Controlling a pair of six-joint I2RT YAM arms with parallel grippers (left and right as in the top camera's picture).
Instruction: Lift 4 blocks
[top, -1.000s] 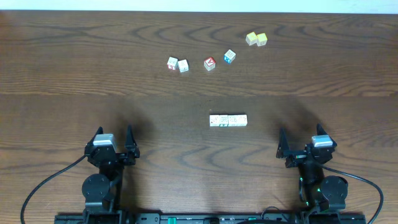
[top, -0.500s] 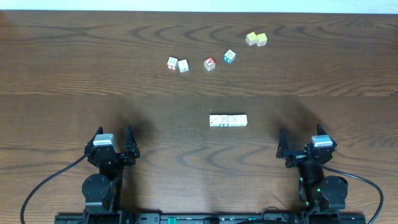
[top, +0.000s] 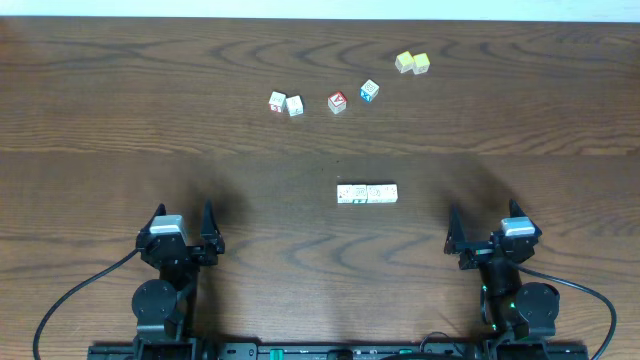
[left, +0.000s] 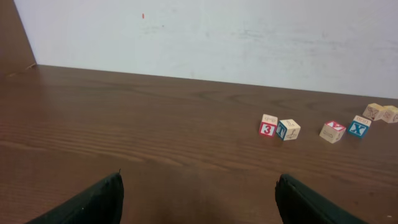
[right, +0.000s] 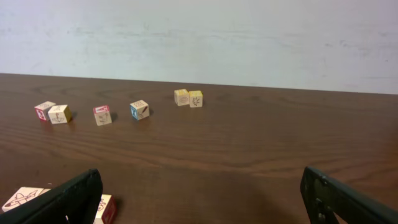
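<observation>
Overhead: the four blocks (top: 367, 193) lie in a touching row at frame centre on the table (top: 100, 150). The left gripper (top: 183, 214) at lower left and the right gripper (top: 484, 216) at lower right are both spread wide and empty.
Left wrist: parted fingers (left: 99, 200), with loose cubes (left: 280, 129) at right.
Right wrist: part of the row shows at bottom left.

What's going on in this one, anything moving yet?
Nothing is being handled. The left gripper and right gripper sit open at the near edge of the table, one on each side. The row of four blocks lies untouched mid-table, ahead of and between them. Six loose cubes are scattered farther back.
</observation>
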